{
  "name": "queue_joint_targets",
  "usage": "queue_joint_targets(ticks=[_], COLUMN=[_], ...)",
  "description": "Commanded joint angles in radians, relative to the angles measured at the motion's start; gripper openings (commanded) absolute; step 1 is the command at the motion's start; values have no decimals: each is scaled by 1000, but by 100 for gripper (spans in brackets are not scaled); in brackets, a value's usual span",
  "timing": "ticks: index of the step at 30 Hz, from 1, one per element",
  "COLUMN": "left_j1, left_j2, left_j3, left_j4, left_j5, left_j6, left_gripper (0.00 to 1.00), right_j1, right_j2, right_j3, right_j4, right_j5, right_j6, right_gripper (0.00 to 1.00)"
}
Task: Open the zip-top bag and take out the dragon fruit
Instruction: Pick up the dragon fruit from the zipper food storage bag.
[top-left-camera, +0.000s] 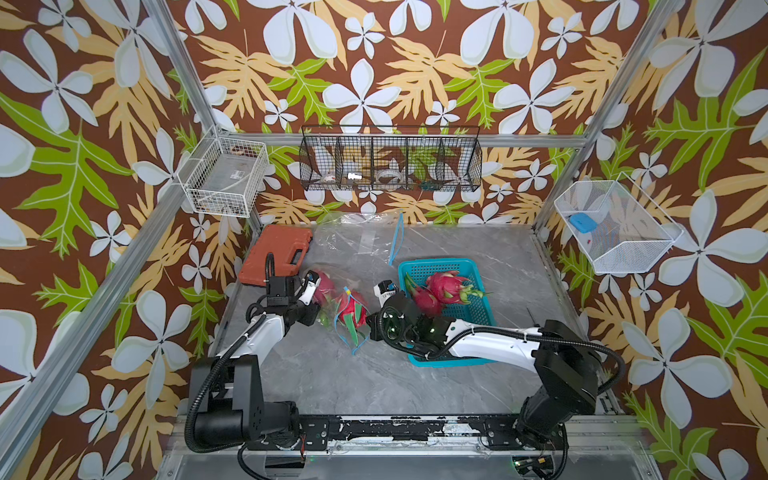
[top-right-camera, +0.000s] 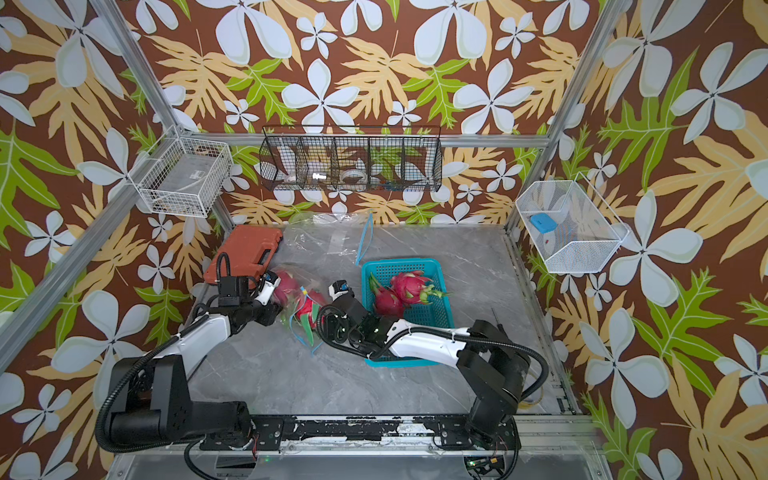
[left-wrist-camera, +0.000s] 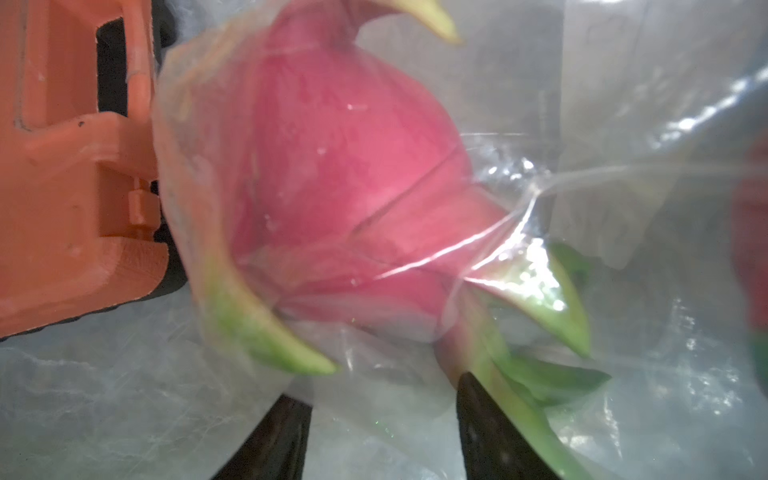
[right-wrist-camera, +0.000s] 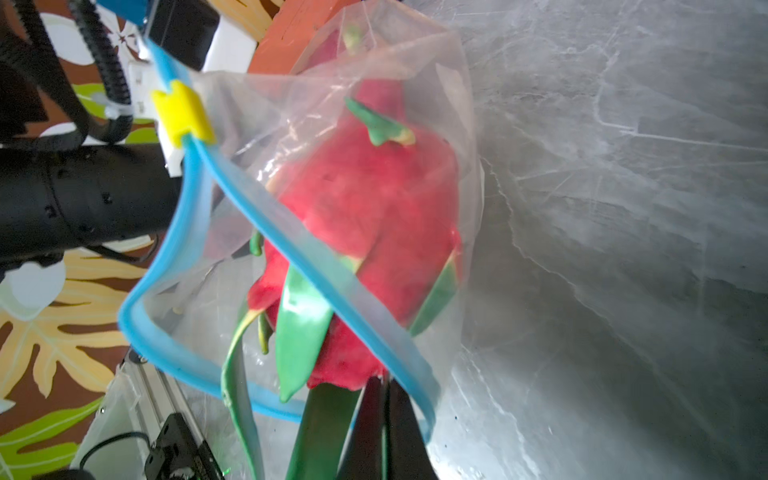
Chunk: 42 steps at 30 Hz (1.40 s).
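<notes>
Floral wallpaper closes in a grey marble-patterned table (top-left-camera: 332, 374), with an orange tool case (top-left-camera: 276, 254) at the back. On the robot's right sits a teal basket (top-left-camera: 478, 309) already holding two dragon fruit (top-left-camera: 446, 286), near an empty clear bag (top-left-camera: 357, 237).

Between the arms lies the zip-top bag (right-wrist-camera: 291, 137), its blue-rimmed mouth gaping, yellow slider (right-wrist-camera: 183, 114) pushed to one end. Two more fruits remain inside: one (right-wrist-camera: 374, 216) at the mouth, another (left-wrist-camera: 332, 166) deep against the tool case.

The right gripper (right-wrist-camera: 384, 419) is pinched fully together on the near fruit's green scale and bag rim (which exactly is unclear). The left gripper (left-wrist-camera: 382, 415) stands half open against the film, apparently gripping nothing.

These fruits look heavy, firm and smooth; scales could tear, so I'd grasp the body. The film is slippery and limp, best held at its stiffer rim.
</notes>
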Motion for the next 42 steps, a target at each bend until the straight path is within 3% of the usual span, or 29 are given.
queue_joint_targets(ticks=[1,14,24,30,34,42], left_j1=[-1,-5,-8,-30,-79,-154], left_j2=[-6,-34,-46,-42,-39,-75], left_j3=[11,21,36,28,31,128], left_j4=[29,15,-9,-9,-22,-174], left_j5=[7,10,36,41,42,137], left_j6=[-16,-30,-44,-54,-58,-30], left_gripper=[57,55,54,54,54,54], right_j1=[2,1,-14,-12,-14,-14], right_j2=[-51,-154,-216,-301,-312,-187], right_j3=[-19,-27,100,25,-3,38], right_j4=[-79,-320,-616,-471,-372,-302], right_j5=[-62,-195,-528,-675,-593,-586], right_j6=[-83,-294,-559,-577,-603,-647], right_gripper=[0,0,0,0,0,0])
